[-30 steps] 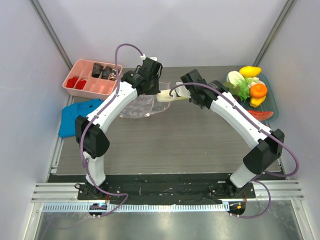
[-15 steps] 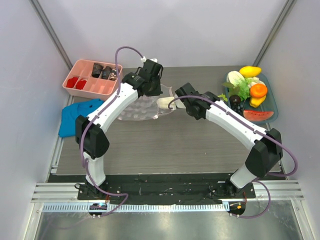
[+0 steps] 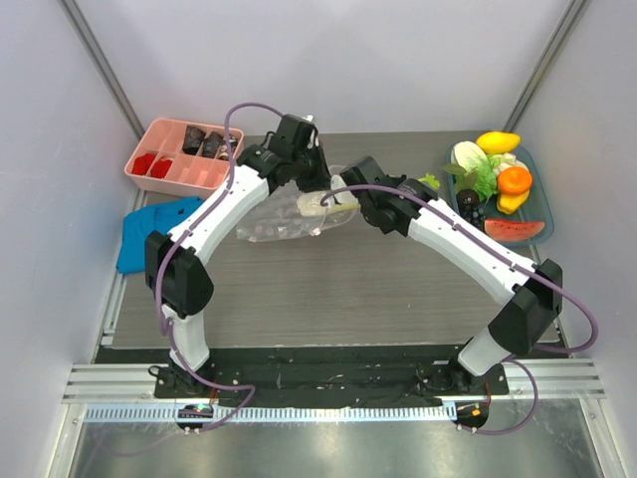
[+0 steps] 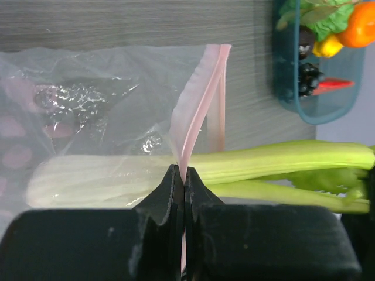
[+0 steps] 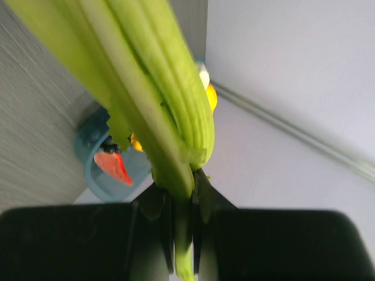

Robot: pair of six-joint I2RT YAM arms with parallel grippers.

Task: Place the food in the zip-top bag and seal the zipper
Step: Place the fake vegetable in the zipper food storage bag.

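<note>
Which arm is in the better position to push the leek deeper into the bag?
Right. The right hand grips the leek by its green end; the white end is already inside the bag. The left hand is shut on the zipper, lifting the mouth.

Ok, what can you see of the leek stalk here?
The long green-and-white toy leek stalk looks like glossy ribbed plastic, white at one end, leafy green at the other. It lies roughly level, white end inside the clear crinkly plastic bag, green end outside, clamped in the right claw. The left claw pinches the bag's pale pink zipper strip beside it.
</note>
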